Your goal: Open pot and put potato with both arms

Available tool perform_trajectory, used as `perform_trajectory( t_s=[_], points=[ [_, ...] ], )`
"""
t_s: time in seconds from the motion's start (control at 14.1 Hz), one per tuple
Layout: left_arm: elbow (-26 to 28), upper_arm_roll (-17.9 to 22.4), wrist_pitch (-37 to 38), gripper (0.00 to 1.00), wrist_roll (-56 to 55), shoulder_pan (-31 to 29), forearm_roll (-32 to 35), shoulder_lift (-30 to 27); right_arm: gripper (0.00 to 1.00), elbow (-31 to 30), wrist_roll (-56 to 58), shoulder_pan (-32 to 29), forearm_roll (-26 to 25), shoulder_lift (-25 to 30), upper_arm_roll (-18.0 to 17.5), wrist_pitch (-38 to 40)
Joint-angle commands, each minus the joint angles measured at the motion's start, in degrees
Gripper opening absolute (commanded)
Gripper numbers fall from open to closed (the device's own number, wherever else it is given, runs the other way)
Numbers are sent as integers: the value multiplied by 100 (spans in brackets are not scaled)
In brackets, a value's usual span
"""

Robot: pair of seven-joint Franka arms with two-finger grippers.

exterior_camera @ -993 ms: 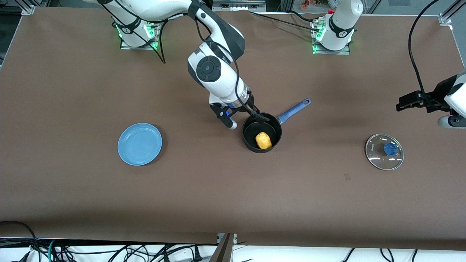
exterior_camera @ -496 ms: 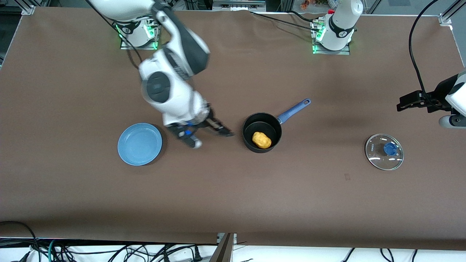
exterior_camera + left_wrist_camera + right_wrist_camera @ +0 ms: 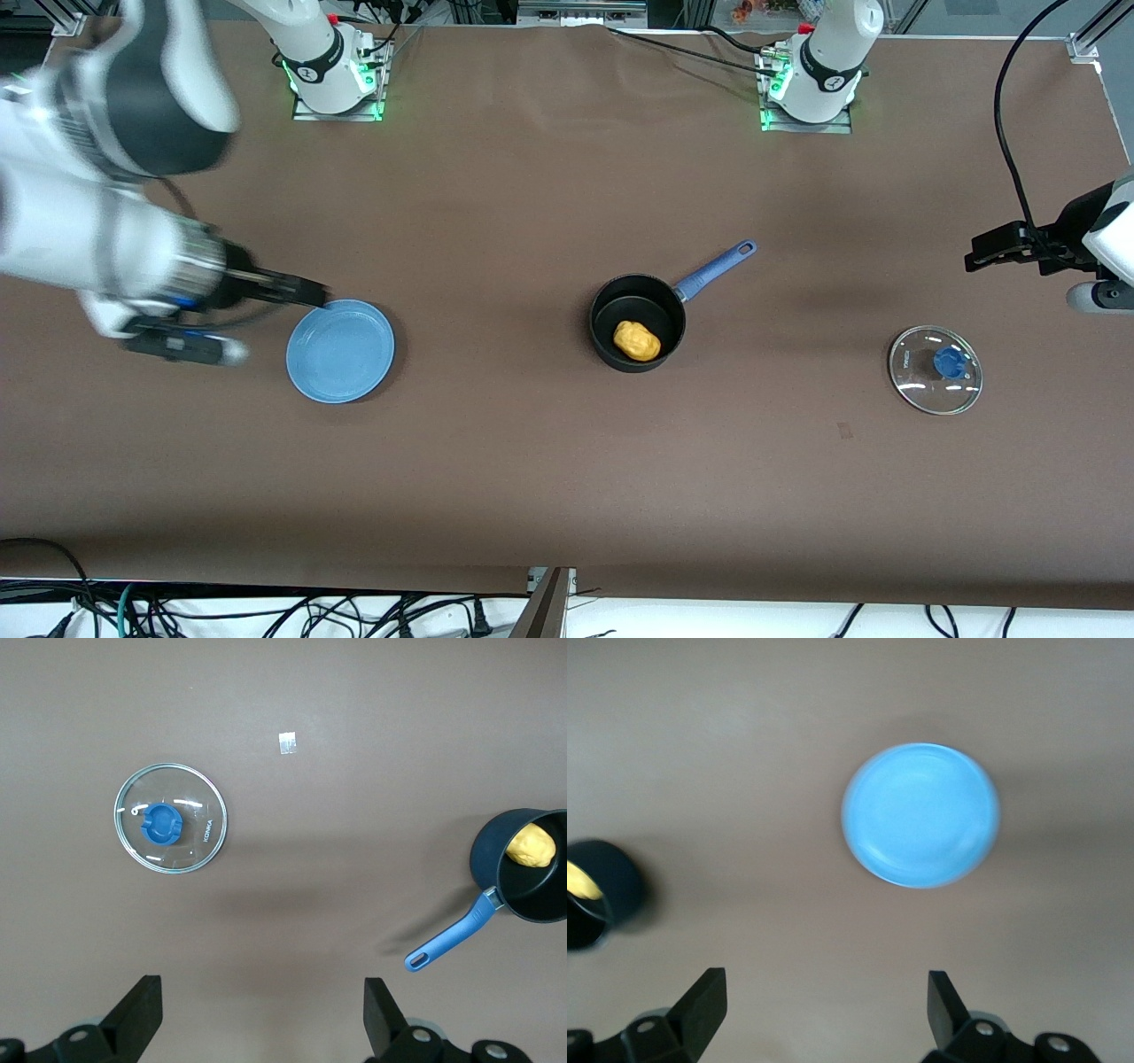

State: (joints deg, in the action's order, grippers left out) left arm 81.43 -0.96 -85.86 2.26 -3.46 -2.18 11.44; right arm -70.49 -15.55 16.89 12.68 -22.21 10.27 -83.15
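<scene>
The black pot [image 3: 660, 310] with its blue handle [image 3: 716, 270] stands uncovered in the middle of the table. The yellow potato [image 3: 637, 340] lies inside it. My right gripper [image 3: 275, 323] is open and empty, in the air by the edge of the plate toward the right arm's end of the table. Its wrist view shows the pot [image 3: 598, 890] at the picture's edge, past the open right gripper [image 3: 824, 1005]. My left gripper [image 3: 1019, 279] is open and empty, in the air near the lid, and waits. The left wrist view shows the pot [image 3: 523, 868], the potato [image 3: 531, 847] and the open left gripper [image 3: 263, 1010].
A light-blue plate [image 3: 340, 351] lies toward the right arm's end; it also shows in the right wrist view [image 3: 921, 815]. The clear glass lid with a blue knob [image 3: 935, 369] lies flat toward the left arm's end; it also shows in the left wrist view [image 3: 170, 818].
My right arm has swung away from the pot toward its own end of the table and is now by the plate. The potato stays in the pot. The left arm has not moved.
</scene>
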Motion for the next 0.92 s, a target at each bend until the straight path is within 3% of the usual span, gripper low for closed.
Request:
perform_trajectory(
  t_s=[0.0,0.28,0.35,0.43,0.5,0.85],
  points=[
    [-145,26,69,100,-68,39,-63,60,100,-735,193,139,-239,925,159,159],
    [-145,26,78,100,-68,39,-63,60,100,-2360,245,105,-766,2218,-15,-332],
    [-145,26,69,100,-68,39,-63,60,100,-2747,306,-261,-793,2516,-277,-403],
    [-145,26,69,100,-68,39,-63,60,100,-2934,481,-892,-845,2772,-985,-430],
    [-145,26,69,100,-68,39,-63,60,100,-2944,648,-1411,-959,2853,-1488,-404],
    [-145,26,69,100,-68,39,-72,60,100,-2918,721,-1460,-1496,2801,-1607,-597]
  ],
)
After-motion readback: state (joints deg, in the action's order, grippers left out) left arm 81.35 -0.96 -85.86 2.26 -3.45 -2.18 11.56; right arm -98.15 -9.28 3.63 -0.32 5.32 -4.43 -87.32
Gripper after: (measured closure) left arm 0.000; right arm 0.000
